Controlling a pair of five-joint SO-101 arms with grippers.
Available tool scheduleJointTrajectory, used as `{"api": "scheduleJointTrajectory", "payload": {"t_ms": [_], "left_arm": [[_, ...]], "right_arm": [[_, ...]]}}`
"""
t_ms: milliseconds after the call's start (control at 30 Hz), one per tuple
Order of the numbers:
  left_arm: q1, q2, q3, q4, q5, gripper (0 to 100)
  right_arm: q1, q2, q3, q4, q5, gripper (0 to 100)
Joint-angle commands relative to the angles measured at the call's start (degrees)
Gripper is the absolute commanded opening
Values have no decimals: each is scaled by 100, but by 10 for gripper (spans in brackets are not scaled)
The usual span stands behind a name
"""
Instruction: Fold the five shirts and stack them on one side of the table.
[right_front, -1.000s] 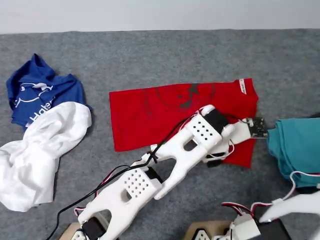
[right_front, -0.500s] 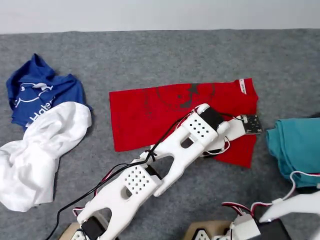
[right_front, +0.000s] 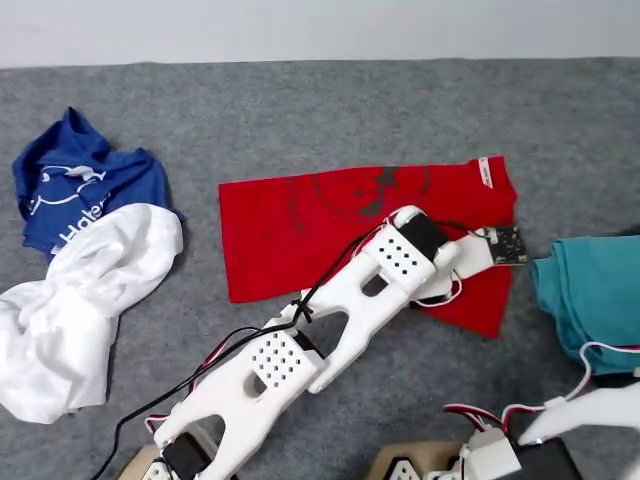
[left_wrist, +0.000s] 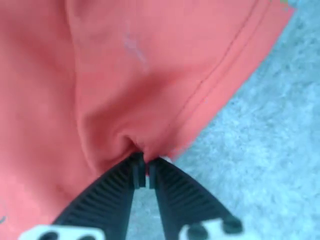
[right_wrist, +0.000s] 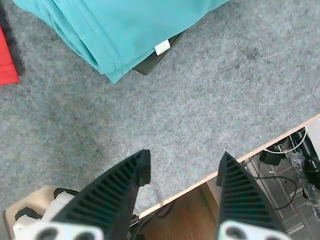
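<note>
The left arm (right_front: 345, 305) wears a white plastic shell with dotted vent panels, black motors at the joints, and a black cable running alongside red and white wires; a small dark circuit board (right_front: 503, 244) sits at its wrist. The right arm (right_front: 585, 412), also white, trails red, white and black wires. The left gripper (left_wrist: 141, 167) and right gripper (right_wrist: 182, 170) have black ribbed fingers on white bases.

A red shirt (right_front: 290, 235) printed with a dark circular design, a blue shirt (right_front: 110, 185) marked in white, a plain white shirt (right_front: 90, 290) and a teal shirt (right_front: 590, 290) are shown against a speckled grey table (right_front: 300, 110).
</note>
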Motion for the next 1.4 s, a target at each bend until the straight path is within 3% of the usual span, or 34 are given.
{"api": "scheduleJointTrajectory", "payload": {"t_ms": [0,467,667,800,1033,1367], "left_arm": [[-141,-255,-558,167,26,2],[-870,-202,-901,-457,1152,10],[-949,-211,-585,-607,1688,153],[-941,-237,-602,-527,1758,180],[-422,-237,-1174,229,1547,181],[369,-220,-1314,237,1240,178]], "right_arm": [[57,-224,-62,92,44,230],[31,-224,-26,92,26,230],[31,-224,-26,92,35,230],[31,-224,-26,92,44,230],[31,-224,-18,92,53,230],[57,-224,-18,92,53,230]]}}
